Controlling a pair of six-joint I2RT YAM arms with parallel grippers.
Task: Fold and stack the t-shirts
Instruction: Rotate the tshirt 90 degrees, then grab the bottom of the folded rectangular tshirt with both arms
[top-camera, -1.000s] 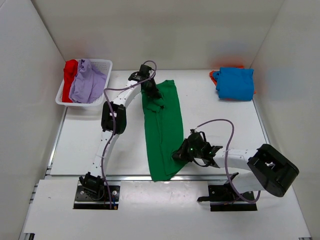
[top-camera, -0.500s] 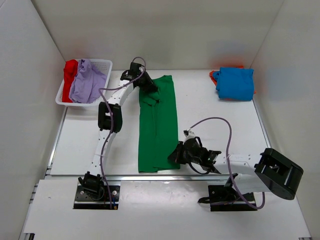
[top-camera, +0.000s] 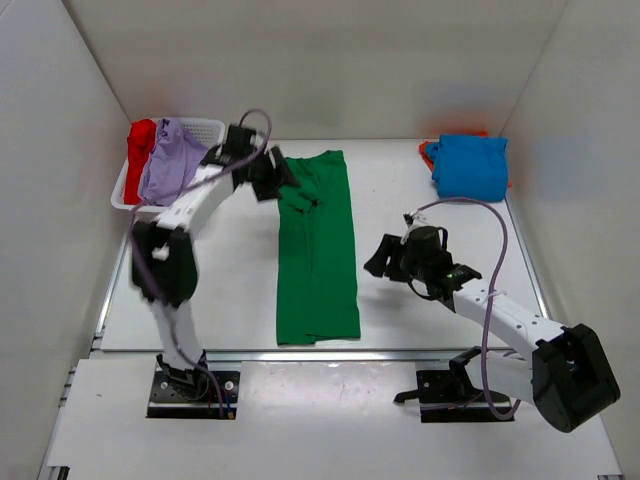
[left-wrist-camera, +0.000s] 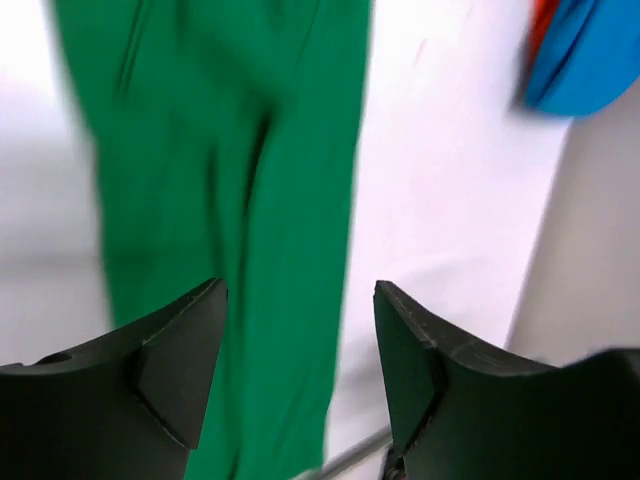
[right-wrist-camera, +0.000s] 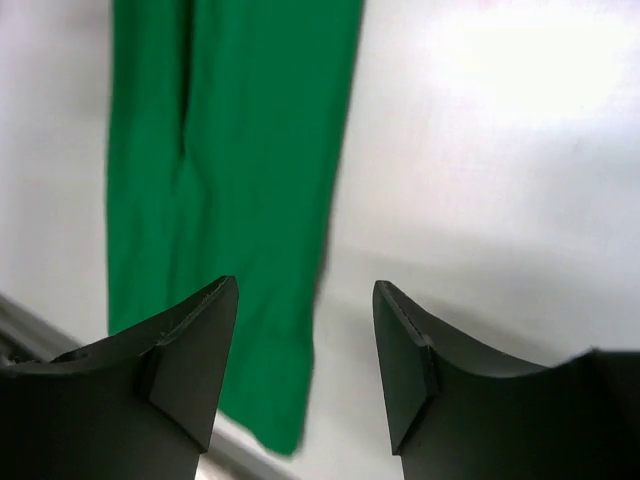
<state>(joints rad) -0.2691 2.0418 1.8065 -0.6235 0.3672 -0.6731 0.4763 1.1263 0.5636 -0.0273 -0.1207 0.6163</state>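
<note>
A bright green t-shirt (top-camera: 318, 250) lies on the table as a long narrow strip running from back to front. My left gripper (top-camera: 278, 182) hovers open by its far left corner, nothing between the fingers; below it the green t-shirt (left-wrist-camera: 220, 170) runs down the left and middle of the left wrist view. My right gripper (top-camera: 380, 260) is open and empty, just right of the strip's middle, with the green t-shirt (right-wrist-camera: 225, 170) to its left. A folded blue t-shirt (top-camera: 470, 167) rests on a red one (top-camera: 427, 152) at the back right. The blue t-shirt (left-wrist-camera: 590, 50) also shows blurred in the left wrist view.
A white mesh basket (top-camera: 205, 130) at the back left holds a lavender t-shirt (top-camera: 172, 165) and a red t-shirt (top-camera: 137, 160). White walls close in the table on three sides. A metal rail (top-camera: 420, 351) runs along the near edge.
Both grippers opened and let go of the green t-shirt, which now lies flat. The left one drew back to the left; the right one lifted away to the right.
</note>
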